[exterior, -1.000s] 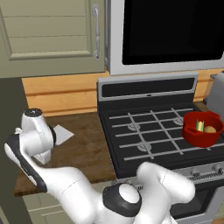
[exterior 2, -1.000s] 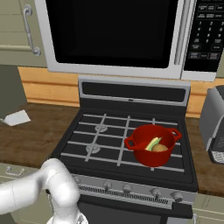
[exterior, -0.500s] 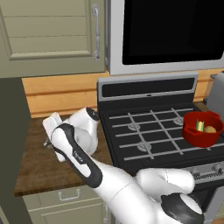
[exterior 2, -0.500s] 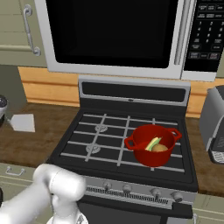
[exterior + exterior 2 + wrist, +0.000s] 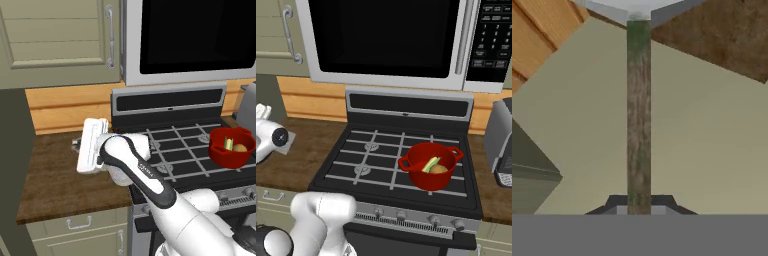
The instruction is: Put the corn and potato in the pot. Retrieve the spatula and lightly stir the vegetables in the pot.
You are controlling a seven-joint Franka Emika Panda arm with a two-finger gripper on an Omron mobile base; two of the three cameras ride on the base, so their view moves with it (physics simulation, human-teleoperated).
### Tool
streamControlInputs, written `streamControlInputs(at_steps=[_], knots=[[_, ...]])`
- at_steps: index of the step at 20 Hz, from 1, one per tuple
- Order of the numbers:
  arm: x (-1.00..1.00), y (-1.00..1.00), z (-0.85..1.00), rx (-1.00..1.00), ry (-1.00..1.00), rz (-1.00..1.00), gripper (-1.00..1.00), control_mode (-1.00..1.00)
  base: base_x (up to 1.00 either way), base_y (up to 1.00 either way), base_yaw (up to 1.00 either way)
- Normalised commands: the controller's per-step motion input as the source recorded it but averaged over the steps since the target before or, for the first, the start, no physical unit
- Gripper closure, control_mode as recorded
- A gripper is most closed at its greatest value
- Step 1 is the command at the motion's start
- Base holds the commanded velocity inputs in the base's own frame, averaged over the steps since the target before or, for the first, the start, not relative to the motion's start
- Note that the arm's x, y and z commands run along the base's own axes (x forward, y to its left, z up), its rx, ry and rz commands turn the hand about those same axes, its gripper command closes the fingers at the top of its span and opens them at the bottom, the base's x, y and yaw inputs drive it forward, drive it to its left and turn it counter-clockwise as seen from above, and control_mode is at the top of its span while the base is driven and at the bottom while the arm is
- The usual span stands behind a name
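One corn and one potato in pot; gripper clenched on one spatula.

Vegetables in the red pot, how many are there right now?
2. The corn leans on the left side inside the pot, and the potato sits right beside it, on its right. Anything smaller beneath them would be hidden by the pot's wall.
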Motion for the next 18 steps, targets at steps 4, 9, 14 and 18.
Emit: streamControlInputs(at_steps=[4, 9, 14, 18], knots=[[-0.15, -0.53, 0.83, 0.4, 0.33, -0.28, 1.0, -1.0, 0.0, 0.0, 0.0], [-0.12, -0.55, 0.76, 0.25, 0.36, -0.23, 1.0, -1.0, 0.0, 0.0, 0.0], [-0.07, -0.58, 0.65, 0.12, 0.16, -0.1, 1.0, -1.0, 0.0, 0.0, 0.0], [-0.19, -0.86, 0.41, 0.12, 0.0, 0.0, 1.0, -1.0, 0.0, 0.0, 0.0]])
